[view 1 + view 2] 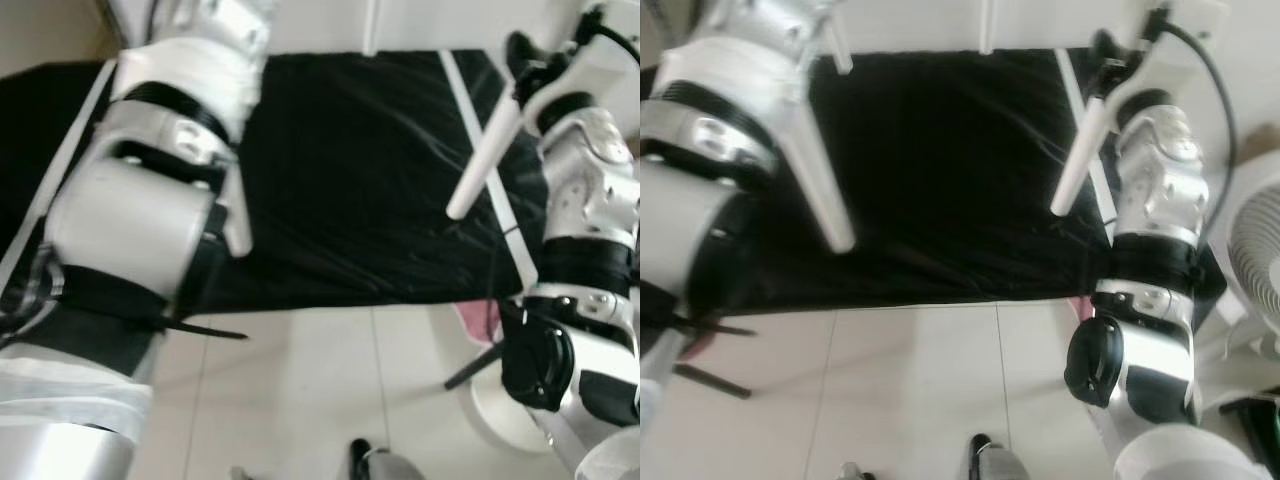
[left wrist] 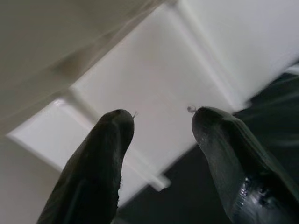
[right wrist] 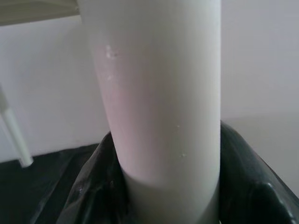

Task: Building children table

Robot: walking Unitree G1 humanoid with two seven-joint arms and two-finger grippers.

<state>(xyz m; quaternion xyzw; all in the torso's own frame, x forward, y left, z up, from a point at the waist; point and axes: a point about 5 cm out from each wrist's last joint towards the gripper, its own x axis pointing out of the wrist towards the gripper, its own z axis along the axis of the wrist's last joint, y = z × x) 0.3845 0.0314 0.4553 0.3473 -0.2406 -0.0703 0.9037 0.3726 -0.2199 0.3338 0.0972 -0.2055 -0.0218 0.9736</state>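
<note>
The left tool [image 2: 161, 140] has its fingers spread apart, hovering just before a white ribbed panel [image 2: 154, 88] over the black cloth [image 1: 350, 180]. The right tool [image 3: 163, 186] is clamped around a white table leg [image 1: 1080, 150], which slants down from it above the cloth.

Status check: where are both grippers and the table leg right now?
Right gripper shut on white table leg, held over black sheet. Left gripper open, fingers facing white table underside. Second leg sticks out by left arm. Fan at right.

Smooth white plastic leg [image 3: 159, 102]; glossy black sheet [image 1: 360, 180]
</note>
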